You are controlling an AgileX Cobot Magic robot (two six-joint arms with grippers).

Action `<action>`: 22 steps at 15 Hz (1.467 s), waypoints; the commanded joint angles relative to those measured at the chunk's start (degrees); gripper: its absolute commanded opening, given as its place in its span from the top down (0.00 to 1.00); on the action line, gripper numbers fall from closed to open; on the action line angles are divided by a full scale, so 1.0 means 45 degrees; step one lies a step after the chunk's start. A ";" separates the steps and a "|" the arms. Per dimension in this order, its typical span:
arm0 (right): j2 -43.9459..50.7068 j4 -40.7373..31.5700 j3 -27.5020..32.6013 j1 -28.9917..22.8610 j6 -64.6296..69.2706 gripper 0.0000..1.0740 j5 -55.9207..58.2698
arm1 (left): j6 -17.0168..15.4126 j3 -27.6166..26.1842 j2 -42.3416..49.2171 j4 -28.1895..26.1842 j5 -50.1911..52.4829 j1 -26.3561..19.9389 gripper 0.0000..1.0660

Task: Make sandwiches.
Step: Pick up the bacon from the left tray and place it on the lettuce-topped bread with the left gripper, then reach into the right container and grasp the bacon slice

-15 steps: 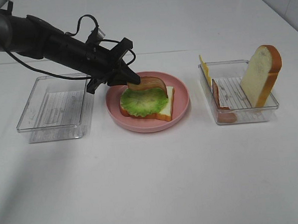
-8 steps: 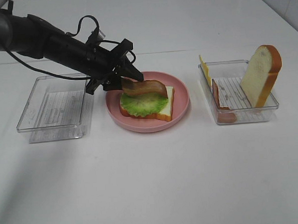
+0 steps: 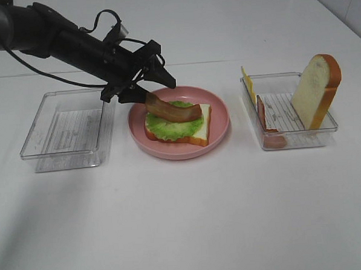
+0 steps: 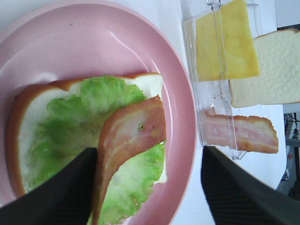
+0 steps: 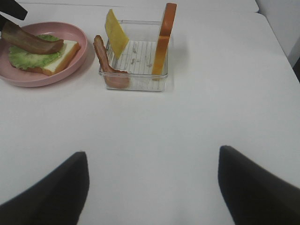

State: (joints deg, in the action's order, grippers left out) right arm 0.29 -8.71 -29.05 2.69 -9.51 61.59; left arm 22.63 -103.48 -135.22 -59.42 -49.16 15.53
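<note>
A half-built sandwich lies on the round pink plate (image 3: 219, 118): a bread slice (image 3: 198, 131), green lettuce (image 3: 168, 126), and a bacon strip (image 3: 176, 113) lying slantwise on top. My left gripper (image 3: 146, 88) hovers at the strip's raised back-left end. In the left wrist view the left gripper (image 4: 147, 187) is open with its jaws wide apart, and the bacon (image 4: 133, 136) leans against one finger (image 4: 70, 192) over the lettuce (image 4: 70, 126). My right gripper (image 5: 152, 187) is open and empty over bare table, in front of the right tray, and does not show in the exterior view.
A clear tray (image 3: 293, 140) at the right holds an upright bread slice (image 3: 314, 88), a yellow cheese slice (image 3: 247, 83) and a second bacon strip (image 3: 264, 121). An empty clear tray (image 3: 65, 126) stands left of the plate.
The left gripper lowered the bacon strip from an arched hold above the lettuce. The strip now lies on the lettuce and the jaws have spread. The right arm has not moved.
</note>
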 commanded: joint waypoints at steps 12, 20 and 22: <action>0.0204 -0.0025 0.0013 0.0076 -0.0140 0.33 -0.0102 | -0.3107 -0.6264 0.0051 0.5844 -0.4113 -0.0038 0.28; 0.0204 -0.0025 0.0013 0.0076 -0.0140 0.33 -0.0102 | -0.4749 -0.6786 0.3985 1.0160 -0.5475 -0.0038 0.28; 0.0204 -0.0025 0.0013 0.0076 -0.0140 0.33 -0.0102 | -0.4762 -0.4800 0.5717 1.0695 -0.5475 -0.0038 0.28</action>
State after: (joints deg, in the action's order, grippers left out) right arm 0.29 -8.71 -29.05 2.69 -9.51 61.59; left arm 1.66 -125.36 -110.18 -11.92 -69.39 15.53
